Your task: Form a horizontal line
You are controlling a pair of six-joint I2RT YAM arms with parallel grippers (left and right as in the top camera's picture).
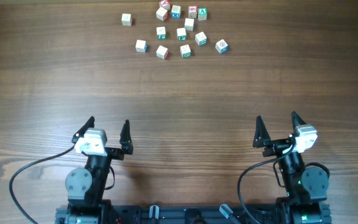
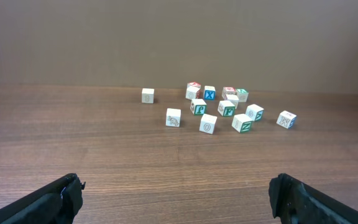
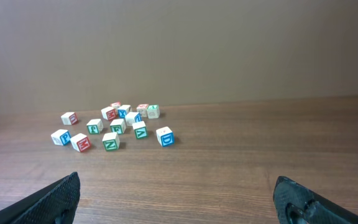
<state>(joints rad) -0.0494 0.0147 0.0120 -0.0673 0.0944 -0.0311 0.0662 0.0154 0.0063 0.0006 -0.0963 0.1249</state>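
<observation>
Fingers stand wide and empty, left fingers (image 1: 109, 124) and right fingers (image 1: 276, 119), with the letter cubes (image 1: 181, 33) scattered loose well ahead of them; I judge the line unstarted, so the next move is a reach for one cube.

Dark wood-grain table (image 1: 179, 93); plain brown wall (image 2: 179, 37) behind far edge; soft even light.

The table (image 1: 179, 93) is mid-brown wood, with darker grain streaks running side to side; near its far edge the letter cubes (image 1: 181, 33) are pale cream, their printed faces green, blue and red; 1 cube (image 2: 210, 94) shows a blue X; another cube (image 2: 242, 123) shows a green Z; the left gripper (image 1: 109, 120) and right gripper (image 1: 276, 116) have black fingers and white housings; the wall (image 2: 179, 37) is plain dull grey-brown.
</observation>
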